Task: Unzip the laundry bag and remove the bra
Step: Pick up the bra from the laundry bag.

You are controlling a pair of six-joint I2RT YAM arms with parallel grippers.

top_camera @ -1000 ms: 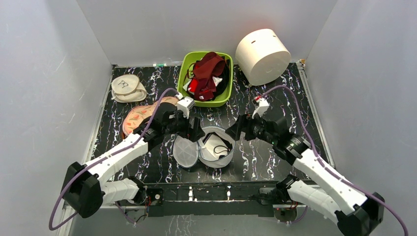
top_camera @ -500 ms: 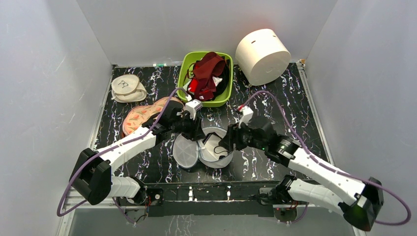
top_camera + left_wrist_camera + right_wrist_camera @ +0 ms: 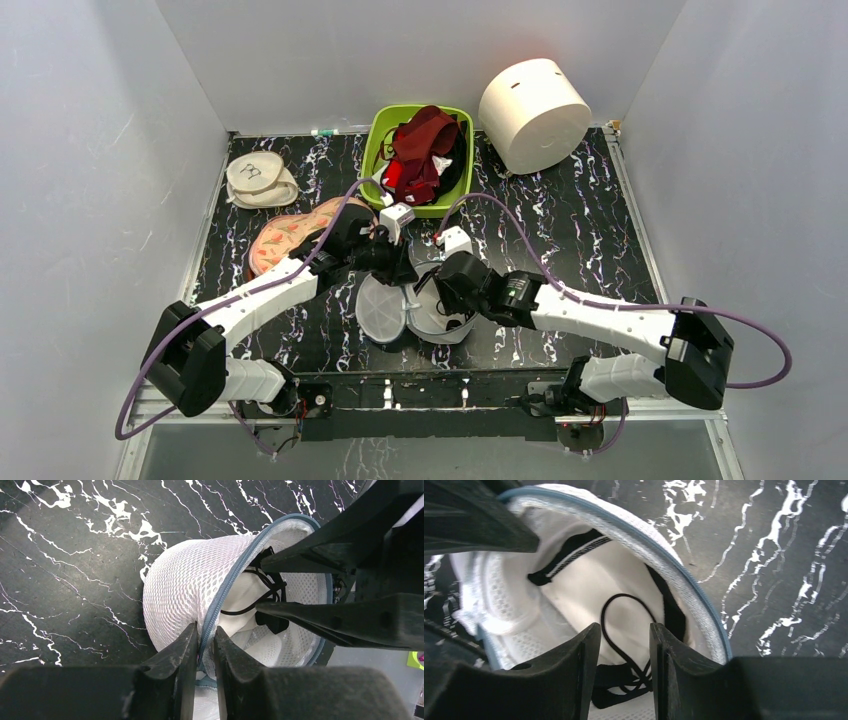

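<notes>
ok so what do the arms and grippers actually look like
The left arm and right arm have white shells with black joints, and a purple cable loops along each. The left gripper and right gripper each have two plain black tapered fingers.

The small drum-shaped laundry bag (image 3: 180, 585) of white see-through mesh, edged with a grey-blue zip rim, sat at 6 o'clock from the centre of the top view. It was unzipped, with its mouth open. Its round flat lid (image 3: 380, 312) was swung out at the bag's 9 o'clock side. The bra (image 3: 594, 580) lay inside the bag, showing a smooth white cup surface, black trim and thin black straps.
</notes>
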